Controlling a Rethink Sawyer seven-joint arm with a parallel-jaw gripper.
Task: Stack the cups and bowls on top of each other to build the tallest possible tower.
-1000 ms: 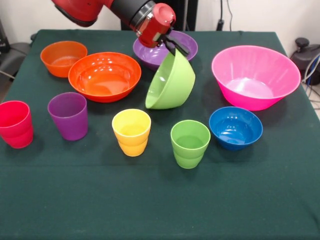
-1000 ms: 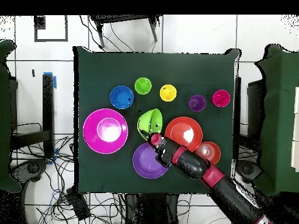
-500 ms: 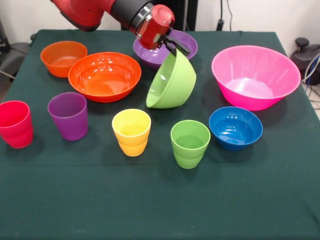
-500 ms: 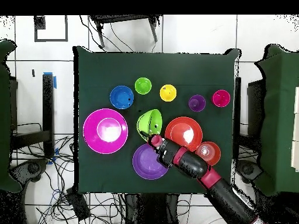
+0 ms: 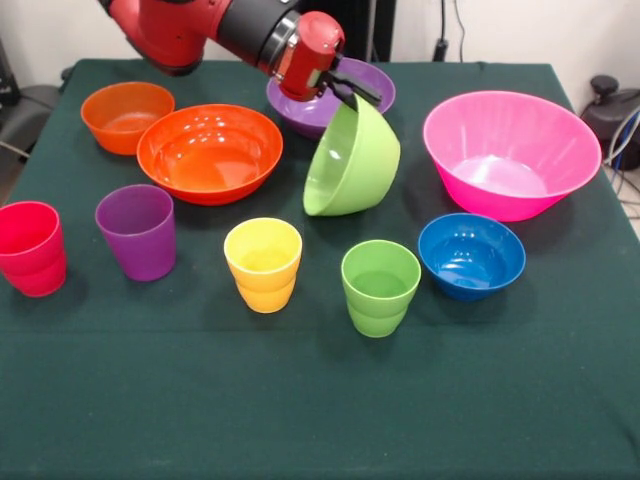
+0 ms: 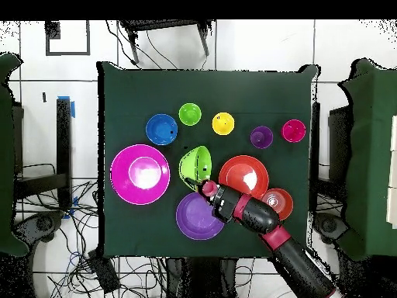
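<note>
My gripper [image 5: 352, 96] [image 6: 193, 183] is shut on the rim of the lime green bowl [image 5: 352, 160] [image 6: 196, 164], which hangs tilted on its side above the table. Behind the bowl sits the purple bowl [image 5: 378, 84] [image 6: 195, 217]. The big pink bowl [image 5: 510, 150] [image 6: 139, 174] stands upright to its right, and the large orange bowl [image 5: 210, 150] [image 6: 243, 175] to its left. The small orange bowl [image 5: 125, 115] is at far left, the small blue bowl [image 5: 470, 255] in front of the pink one. Red [image 5: 30, 247], purple [image 5: 137, 230], yellow [image 5: 263, 263] and green [image 5: 380, 287] cups stand in a front row. No tower is in view.
The dark green cloth [image 5: 320, 400] covers the table. The arm [image 5: 190, 25] reaches in over the small and large orange bowls. Cables and chair legs lie on the floor beyond the table's edges.
The gripper has carried the lime green bowl a little to the right in the front view, towards the pink bowl. Everything else has stayed put.
</note>
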